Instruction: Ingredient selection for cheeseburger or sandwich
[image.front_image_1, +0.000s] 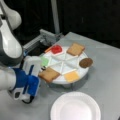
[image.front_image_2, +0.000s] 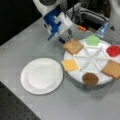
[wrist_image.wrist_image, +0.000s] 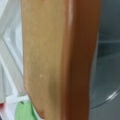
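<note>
The pincer (image.front_image_2: 65, 38) is right at the edge of a brown toast square (image.front_image_2: 72, 46) on the white divided tray (image.front_image_2: 75, 75), can't tell if it's clamped. The toast has a tan face and a darker crust rim. The paper plate (image.front_image_2: 41, 75) sits on the desk nearby.

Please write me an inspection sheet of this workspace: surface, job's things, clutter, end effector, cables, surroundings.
Surface: grey table, one white paper plate with nothing on it.
Job's things: divided white tray holds two toasts, lettuce, tomato, cheese, patty. No stack is built.
Clutter: a small orange item at the table's edge behind the tray.
End effector: end effector at the edge of the near toast, which fills the wrist view; grip cannot be told.
Cables: dark cables behind the tray.
Surroundings: metal rail, pole, dark background.
</note>
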